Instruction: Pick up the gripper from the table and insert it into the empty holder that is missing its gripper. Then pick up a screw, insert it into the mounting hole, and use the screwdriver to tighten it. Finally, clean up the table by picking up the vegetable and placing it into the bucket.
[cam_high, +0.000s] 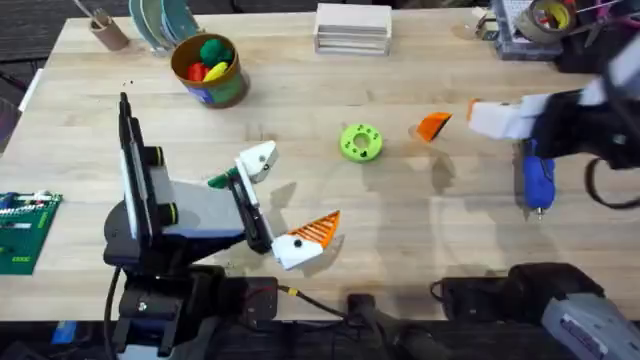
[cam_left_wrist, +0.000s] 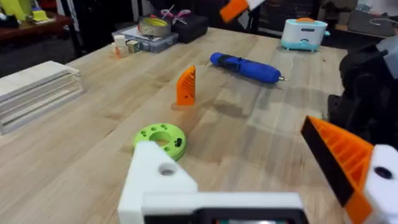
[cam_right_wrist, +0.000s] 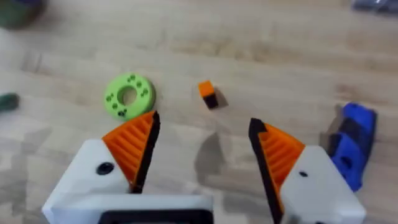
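Observation:
The loose orange gripper (cam_high: 432, 126) (cam_left_wrist: 186, 86) (cam_right_wrist: 208, 93) lies on the table right of centre. My right gripper (cam_high: 478, 115) (cam_right_wrist: 204, 121) hovers open just right of it, both orange pads bare. My left gripper (cam_high: 290, 195) (cam_left_wrist: 230, 140) stands open at the front; its far finger is the empty holder (cam_high: 258, 160) (cam_left_wrist: 155, 180), with a hole in its face. The blue screwdriver (cam_high: 537, 180) (cam_left_wrist: 245, 67) lies under the right arm. The vegetable (cam_high: 218, 181) (cam_right_wrist: 7, 101) peeks out beside the left arm. The bucket (cam_high: 208, 68) stands at the back left. A dark screw sits in the lime-green disc.
A lime-green disc (cam_high: 361, 141) (cam_left_wrist: 160, 138) with holes lies mid-table. A pale box sits at the back, a tape roll on a box (cam_high: 545, 20) at the back right, a brown cup (cam_high: 108, 32) at the back left, and a green circuit board (cam_high: 25, 230) at the left edge.

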